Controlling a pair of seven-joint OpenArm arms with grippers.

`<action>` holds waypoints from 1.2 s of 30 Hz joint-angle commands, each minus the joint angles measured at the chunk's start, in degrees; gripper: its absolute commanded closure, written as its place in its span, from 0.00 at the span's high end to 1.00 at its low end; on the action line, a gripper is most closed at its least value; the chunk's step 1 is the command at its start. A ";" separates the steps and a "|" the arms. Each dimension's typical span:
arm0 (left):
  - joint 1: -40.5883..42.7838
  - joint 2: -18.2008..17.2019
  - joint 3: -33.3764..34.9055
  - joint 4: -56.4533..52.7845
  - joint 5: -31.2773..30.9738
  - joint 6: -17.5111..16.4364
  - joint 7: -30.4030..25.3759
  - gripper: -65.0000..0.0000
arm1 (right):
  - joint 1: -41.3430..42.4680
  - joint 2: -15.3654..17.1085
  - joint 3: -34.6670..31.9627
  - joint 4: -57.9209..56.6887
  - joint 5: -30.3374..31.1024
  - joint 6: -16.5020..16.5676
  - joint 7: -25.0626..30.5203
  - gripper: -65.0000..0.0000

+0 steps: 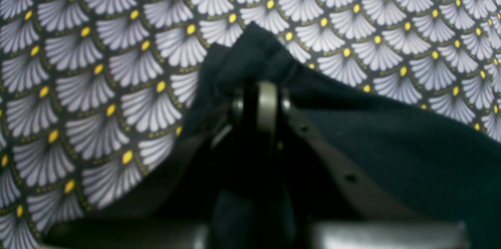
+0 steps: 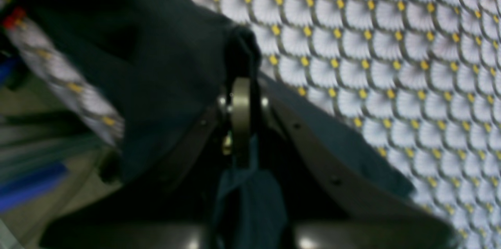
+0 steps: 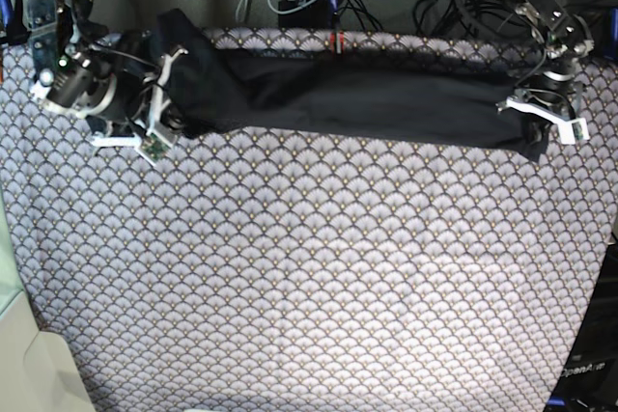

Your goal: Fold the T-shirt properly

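The T-shirt (image 3: 367,94) lies stretched along the patterned cloth's (image 3: 309,277) far edge.

The T-shirt (image 3: 386,98) is soft, matt dark cloth, creased where it bunches at the frame's upper left. The patterned cloth (image 3: 309,267) below looks smooth and flat-printed. The left pincer (image 1: 260,84) shows dull brushed metal with matt dark arms.

The plain dark charcoal-black T-shirt of soft matte fabric (image 3: 367,94) stretches as a long, narrow, folded band across the far part of the tabletop, running left to right, bunched and thicker at its left end, with creased fabric at both ends.
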State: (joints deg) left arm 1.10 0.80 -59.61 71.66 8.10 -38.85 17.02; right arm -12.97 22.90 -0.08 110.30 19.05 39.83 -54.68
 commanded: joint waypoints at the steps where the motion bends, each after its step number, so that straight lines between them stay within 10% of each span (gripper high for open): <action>1: 0.70 -0.49 -0.56 -0.41 4.34 2.76 4.65 0.07 | 1.24 0.18 0.12 0.78 -1.16 0.17 0.13 0.01; 11: 1.31 -0.49 -0.56 -0.41 4.34 2.76 4.65 0.07 | 1.76 -1.40 0.21 0.78 -5.11 0.17 -1.63 0.02; 24: 1.31 -1.72 -0.56 -0.67 4.34 2.76 4.65 0.07 | 1.15 -1.58 0.91 0.78 -4.85 0.17 -1.63 0.55; 36: 1.31 -1.72 -0.39 -0.67 4.34 2.76 4.65 0.07 | -5.01 -3.33 17.44 1.13 -4.76 0.17 -1.46 0.56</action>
State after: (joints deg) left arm 1.61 -0.16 -59.53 71.24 7.84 -39.48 16.84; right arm -17.61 18.87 16.86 110.41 14.66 39.83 -55.68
